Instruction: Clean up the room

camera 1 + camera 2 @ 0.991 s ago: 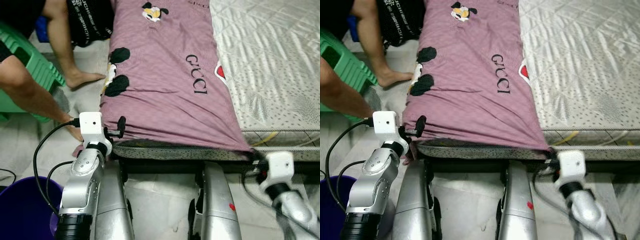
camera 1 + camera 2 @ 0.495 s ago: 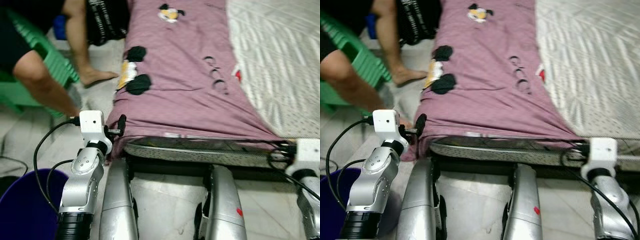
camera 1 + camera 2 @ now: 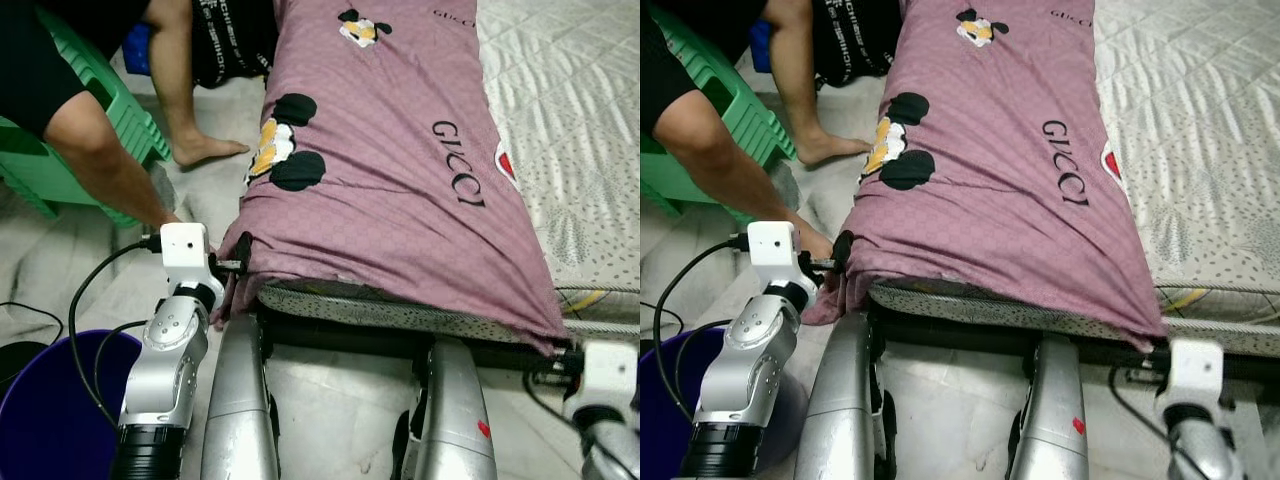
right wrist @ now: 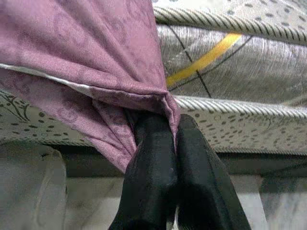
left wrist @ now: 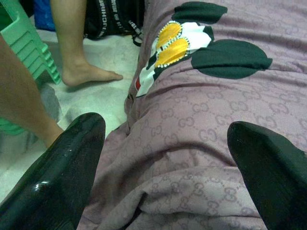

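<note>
A mauve blanket (image 3: pixel 390 190) with cartoon-mouse prints and lettering lies along the left side of the mattress (image 3: pixel 590 150). My left gripper (image 3: pixel 240 258) is at the blanket's near left corner. In the left wrist view it (image 5: pixel 163 127) is open, its two fingers (image 5: pixel 72 163) spread wide with bunched fabric (image 5: pixel 192 143) lying between them. My right gripper (image 4: pixel 170 122) is shut on the blanket's near right corner (image 3: pixel 548 335), the cloth pinched between its fingers at the mattress edge. My right wrist (image 3: pixel 1188 368) hangs just below that corner.
A person sits at the left on a green stool (image 3: pixel 60 150), one leg (image 3: pixel 110 165) reaching down beside my left gripper, a bare foot (image 3: pixel 210 148) on the floor. A purple bucket (image 3: pixel 45 410) stands at the near left. A black bag (image 3: pixel 230 40) lies by the bed.
The camera has swung, shifting the whole picture. My right wrist sits lower and further right, still holding the corner. The person's leg has come closer to my left gripper.
</note>
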`<state>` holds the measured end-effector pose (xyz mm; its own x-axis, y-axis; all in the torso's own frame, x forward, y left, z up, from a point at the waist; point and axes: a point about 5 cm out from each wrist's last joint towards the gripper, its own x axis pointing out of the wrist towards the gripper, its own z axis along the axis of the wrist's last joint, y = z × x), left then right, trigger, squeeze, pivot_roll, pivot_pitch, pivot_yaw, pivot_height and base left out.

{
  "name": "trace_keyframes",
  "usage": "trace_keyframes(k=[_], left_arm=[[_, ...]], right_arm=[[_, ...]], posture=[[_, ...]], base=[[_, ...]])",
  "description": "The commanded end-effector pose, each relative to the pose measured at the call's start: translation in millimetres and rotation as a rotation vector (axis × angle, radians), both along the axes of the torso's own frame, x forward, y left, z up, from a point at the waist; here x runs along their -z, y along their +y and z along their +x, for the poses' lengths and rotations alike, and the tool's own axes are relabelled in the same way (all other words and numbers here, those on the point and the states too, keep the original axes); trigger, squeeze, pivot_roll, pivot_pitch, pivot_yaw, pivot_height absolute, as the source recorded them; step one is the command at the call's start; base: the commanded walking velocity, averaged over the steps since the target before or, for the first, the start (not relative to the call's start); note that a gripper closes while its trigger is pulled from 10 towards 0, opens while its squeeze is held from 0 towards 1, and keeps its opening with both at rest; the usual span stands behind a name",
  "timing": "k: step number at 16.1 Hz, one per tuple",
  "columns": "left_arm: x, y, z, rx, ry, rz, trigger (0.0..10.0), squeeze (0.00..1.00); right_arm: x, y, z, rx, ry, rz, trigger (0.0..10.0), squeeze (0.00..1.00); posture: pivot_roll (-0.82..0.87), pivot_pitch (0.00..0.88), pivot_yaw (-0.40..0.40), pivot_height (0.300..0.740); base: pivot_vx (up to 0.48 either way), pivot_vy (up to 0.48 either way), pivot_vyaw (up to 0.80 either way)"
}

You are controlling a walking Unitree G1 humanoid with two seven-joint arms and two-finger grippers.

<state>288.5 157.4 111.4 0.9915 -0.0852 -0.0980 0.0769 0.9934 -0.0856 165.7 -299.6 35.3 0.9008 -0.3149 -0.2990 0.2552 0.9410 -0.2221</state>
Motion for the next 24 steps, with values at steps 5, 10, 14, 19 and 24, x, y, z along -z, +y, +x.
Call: trace_keyframes(k=[5,10,14,19,24], left_arm=[[1.5,-0.9,2.3,-0.003,0.006,0.004,10.0,0.00],[1.6,1.0,1.5,-0.010,0.003,0.002,10.0,0.00],[2.3,-0.4,2.7,-0.008,0.003,-0.004,10.0,0.00],[-6.6,-3.1,7.1,-0.019,-0.057,-0.029,10.0,0.00],[-16.1,-3.4,15.0,-0.036,-0.111,-0.040,10.0,0.00]], right_arm=[[27.5,2.1,-24.9,0.000,0.142,-0.049,6.7,0.00],[-9.1,4.2,19.2,-0.006,0.002,-0.190,10.0,1.00],[-25.0,29.1,24.9,-0.009,-0.040,-0.170,10.0,1.00],[-79.0,66.3,63.2,-0.139,-0.320,-0.182,10.0,1.00],[-114.6,118.6,106.8,-0.279,-0.517,0.000,10.0,1.00]], posture=[[-0.05,0.172,0.067,0.507],[-0.04,0.166,0.060,0.507],[-0.05,0.153,0.054,0.507],[-0.06,0.120,0.060,0.507],[-0.05,0.068,0.060,0.507]], base=[[0.000,0.000,0.00],[0.000,0.000,0.00],[0.000,0.000,0.00],[0.000,0.000,0.00],[0.000,0.000,0.00]])
